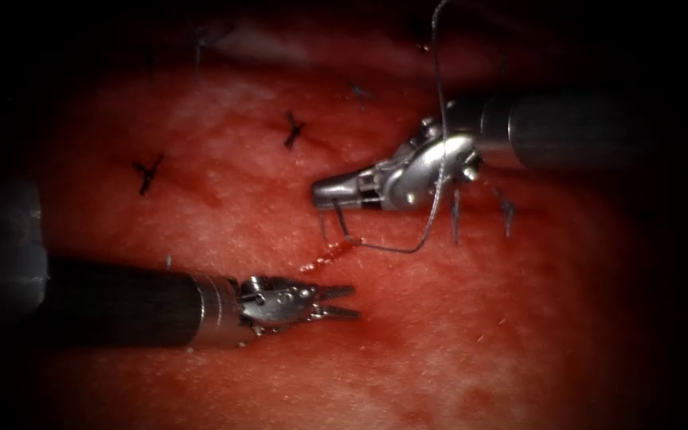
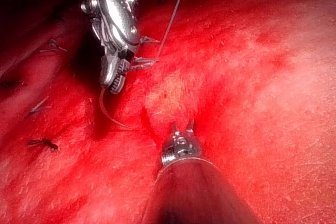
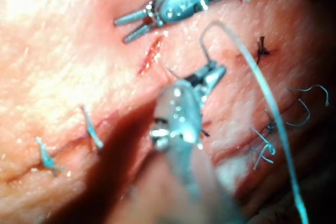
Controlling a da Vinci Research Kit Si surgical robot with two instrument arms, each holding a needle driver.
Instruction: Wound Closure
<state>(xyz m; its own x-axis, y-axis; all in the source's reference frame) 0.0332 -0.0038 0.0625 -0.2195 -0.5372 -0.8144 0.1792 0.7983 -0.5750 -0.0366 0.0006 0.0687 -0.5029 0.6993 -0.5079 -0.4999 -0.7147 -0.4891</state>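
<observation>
While your right tool point(image 1: 324, 193) reaches in over the tissue point(image 1: 455, 342), its jaws sit closed on the curved needle point(image 1: 340, 225), gripping it near one end; the needle hangs down from the jaw tips toward the short open cut point(image 1: 328, 256), where red fluid point(image 1: 312, 265) beads along the line. Whether the needle's lower end has entered the tissue you cannot tell from the endoscope view; it lies right at the upper end of the cut. The thread point(image 1: 438, 119) runs from the needle in a loop to the right, just above the surface, then climbs across the right tool's wrist and away upward.

Your left tool point(image 1: 342, 302) lies below and left of the cut, near it but apart, its jaws parted a little and holding nothing. In the left wrist view the same tool point(image 2: 181, 127) shows its two tips slightly spread above the tissue, with the right tool point(image 2: 116, 80) beyond it and the thread point(image 2: 173, 22) trailing past.

Finished stitches with cut ends point(image 1: 294, 129) mark the tissue up and to the left of the cut point(image 1: 147, 173), and more stand to its right point(image 1: 506, 211). In the right wrist view the cut point(image 3: 150, 56) lies between the two tools.
</observation>
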